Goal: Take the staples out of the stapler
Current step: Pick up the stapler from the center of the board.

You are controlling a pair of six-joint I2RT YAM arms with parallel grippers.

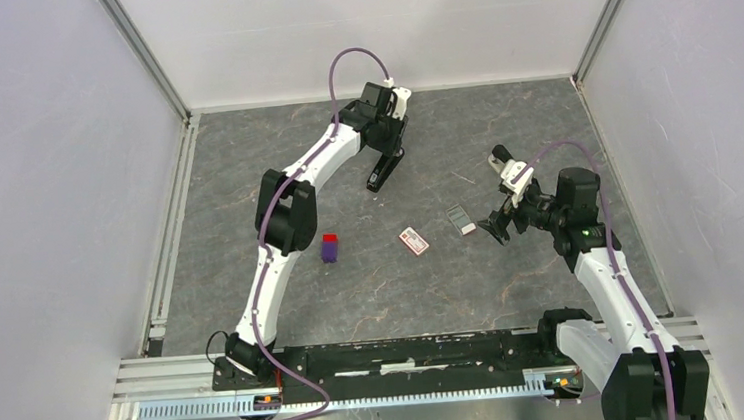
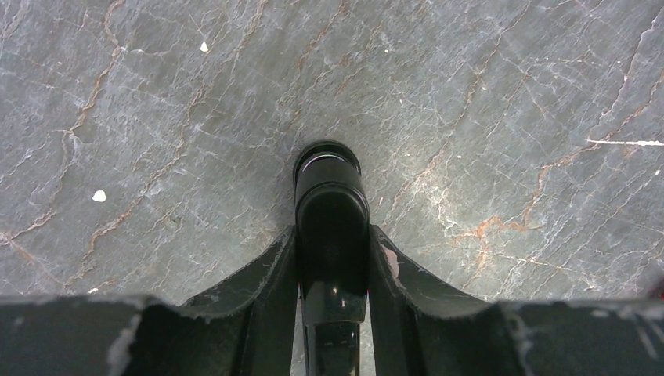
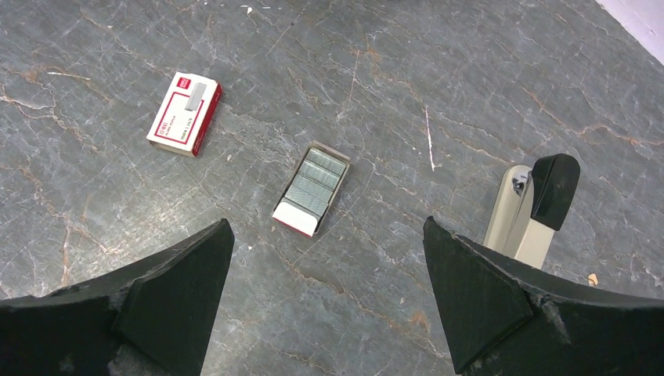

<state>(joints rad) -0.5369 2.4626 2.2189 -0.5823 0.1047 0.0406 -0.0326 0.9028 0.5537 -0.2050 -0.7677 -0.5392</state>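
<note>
My left gripper (image 1: 387, 155) is at the far middle of the table, shut on the black stapler (image 1: 379, 177), which rests on the table between its fingers. In the left wrist view the fingers (image 2: 278, 266) press both sides of the stapler's glossy rounded black body (image 2: 330, 196). Its silver magazine is hidden. My right gripper (image 1: 495, 227) is open and empty at the right, well above the table. In the right wrist view its jaws (image 3: 326, 235) stand wide apart just short of an open tray of staples (image 3: 310, 189).
A red and white staple box (image 1: 413, 240) lies mid-table, also in the right wrist view (image 3: 184, 113). The staple tray (image 1: 460, 219) lies right of it. A thin loose strip (image 3: 428, 138) lies beyond. A beige bar with a black tip (image 3: 528, 211) lies right. A purple and red block (image 1: 329, 247) stands left.
</note>
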